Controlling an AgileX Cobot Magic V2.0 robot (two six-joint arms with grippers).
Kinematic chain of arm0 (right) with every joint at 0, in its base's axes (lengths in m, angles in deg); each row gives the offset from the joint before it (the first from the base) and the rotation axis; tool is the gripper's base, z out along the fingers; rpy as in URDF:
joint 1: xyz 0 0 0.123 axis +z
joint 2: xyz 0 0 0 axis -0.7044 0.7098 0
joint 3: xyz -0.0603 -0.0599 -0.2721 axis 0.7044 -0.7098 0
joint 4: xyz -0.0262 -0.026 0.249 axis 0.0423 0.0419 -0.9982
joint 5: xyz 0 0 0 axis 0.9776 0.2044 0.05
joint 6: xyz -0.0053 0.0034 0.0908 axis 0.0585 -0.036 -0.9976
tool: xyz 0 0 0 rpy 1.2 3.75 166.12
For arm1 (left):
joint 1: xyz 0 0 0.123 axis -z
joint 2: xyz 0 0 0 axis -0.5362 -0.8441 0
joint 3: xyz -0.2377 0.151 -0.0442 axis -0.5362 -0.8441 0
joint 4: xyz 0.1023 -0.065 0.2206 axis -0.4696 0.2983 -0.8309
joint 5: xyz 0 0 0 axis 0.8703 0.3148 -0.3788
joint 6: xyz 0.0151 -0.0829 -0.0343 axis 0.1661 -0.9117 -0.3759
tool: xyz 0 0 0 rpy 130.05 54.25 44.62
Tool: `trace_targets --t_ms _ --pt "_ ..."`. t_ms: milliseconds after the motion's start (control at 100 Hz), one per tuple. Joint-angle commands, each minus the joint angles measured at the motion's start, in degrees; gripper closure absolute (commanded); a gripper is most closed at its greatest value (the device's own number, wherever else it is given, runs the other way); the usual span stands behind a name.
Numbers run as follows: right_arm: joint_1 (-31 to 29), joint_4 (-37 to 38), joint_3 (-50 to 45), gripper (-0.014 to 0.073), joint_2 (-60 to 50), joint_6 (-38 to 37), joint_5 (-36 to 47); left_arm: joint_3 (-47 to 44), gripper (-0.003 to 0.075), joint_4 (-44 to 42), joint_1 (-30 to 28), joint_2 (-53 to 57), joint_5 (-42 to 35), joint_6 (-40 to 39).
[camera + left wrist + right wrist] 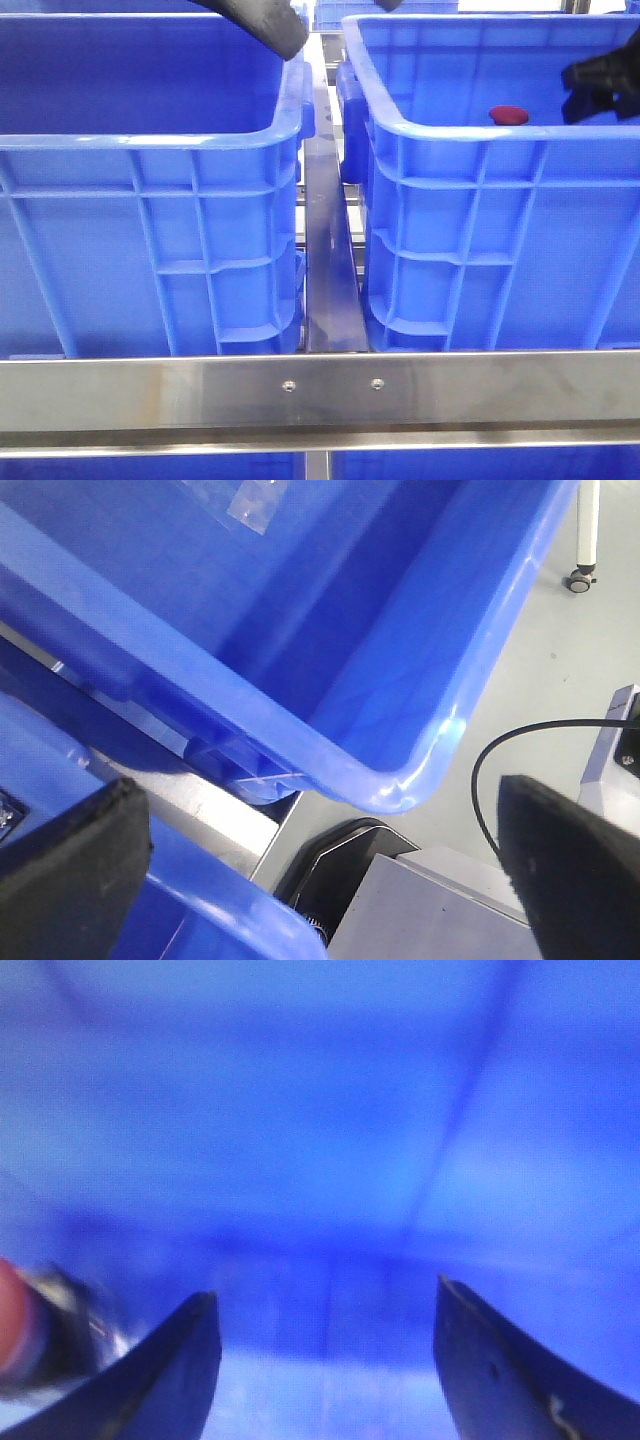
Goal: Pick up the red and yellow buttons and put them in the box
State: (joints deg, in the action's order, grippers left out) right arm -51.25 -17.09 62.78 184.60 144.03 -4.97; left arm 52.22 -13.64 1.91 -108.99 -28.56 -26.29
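Front view: nearest me is the steel rail (320,390) of the frame, and behind it 2 blue crates side by side, with a metal divider (327,260) between them. I take the crate on the right as the box (480,135). 1 red button (508,115) shows just over its near rim, inside. The right pincer (600,85) hangs inside the same box, near the button and apart from it; how far it gapes I cannot tell here.

Left wrist view: the left pincer (330,870) stands wide apart and holds nothing, over the gap between the crates' rims.

Right wrist view: the right pincer's fingers (170,1370) are spread, nothing between them. A blurred red shape (12,1325) sits outside 1 finger. My worry: closing from here misses it, or a finger nudges the domed cap and it skids along the smooth floor.
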Motion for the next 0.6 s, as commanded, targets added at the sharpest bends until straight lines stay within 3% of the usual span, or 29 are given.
trace_targets --t_ms 0,290,450,590 --pt "-0.25 -0.43 0.90 0.0105 -5.84 0.47 -0.07 1.86 0.0062 2.73 0.41 2.73 -1.45 -0.14" --pt "-0.25 -0.43 -6.38 0.0140 -17.12 0.47 -0.14 1.86 0.0062 2.73 0.41 2.73 -1.45 -0.14" --pt "-0.25 -0.43 -12.45 0.0366 -25.19 0.47 -0.14 1.86 0.0108 2.73 0.41 2.73 -2.99 -0.14" --pt "-0.25 -0.43 -18.55 0.0599 -33.24 0.47 -0.27 1.86 0.0290 2.73 0.41 2.73 -3.96 -0.14"
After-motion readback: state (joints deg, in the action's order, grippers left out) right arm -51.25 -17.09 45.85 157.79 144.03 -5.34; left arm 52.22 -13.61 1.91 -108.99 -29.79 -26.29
